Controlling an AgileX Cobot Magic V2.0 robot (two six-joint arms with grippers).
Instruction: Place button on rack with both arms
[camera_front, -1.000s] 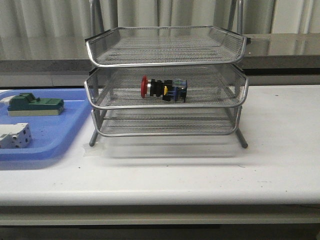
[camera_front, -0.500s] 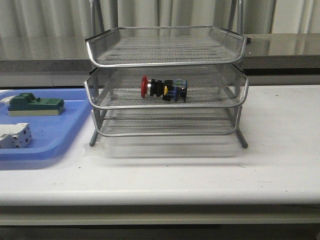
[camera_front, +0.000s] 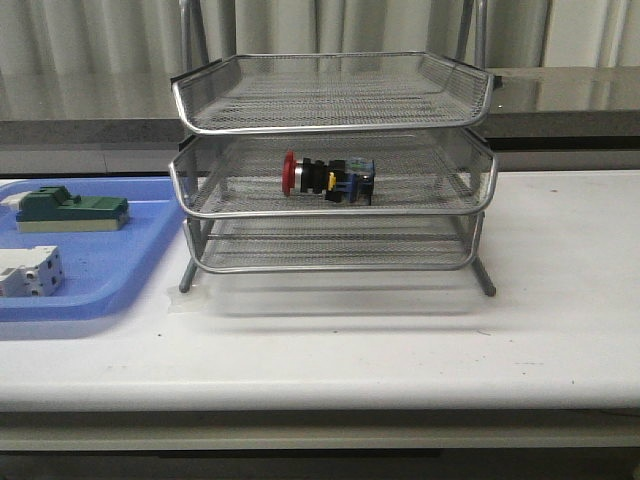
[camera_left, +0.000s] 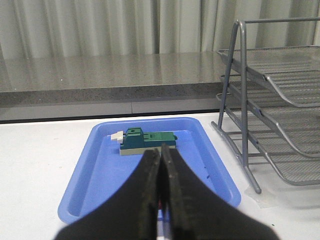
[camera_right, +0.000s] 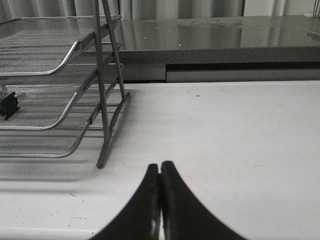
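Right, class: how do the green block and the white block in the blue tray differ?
The green block is dark green on a pale base; the white block is plain white. The green block lies farther back in the blue tray, the white block nearer the front-left edge. Both rest untouched.

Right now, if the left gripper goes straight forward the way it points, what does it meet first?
Probably the green block lying in the blue tray. The left gripper, shut, points at it over the tray's floor. Its height above the tray is unclear.

Rack (camera_front: 330, 215) mid-table; blue tray (camera_front: 120, 280) crowds its left; right side open.
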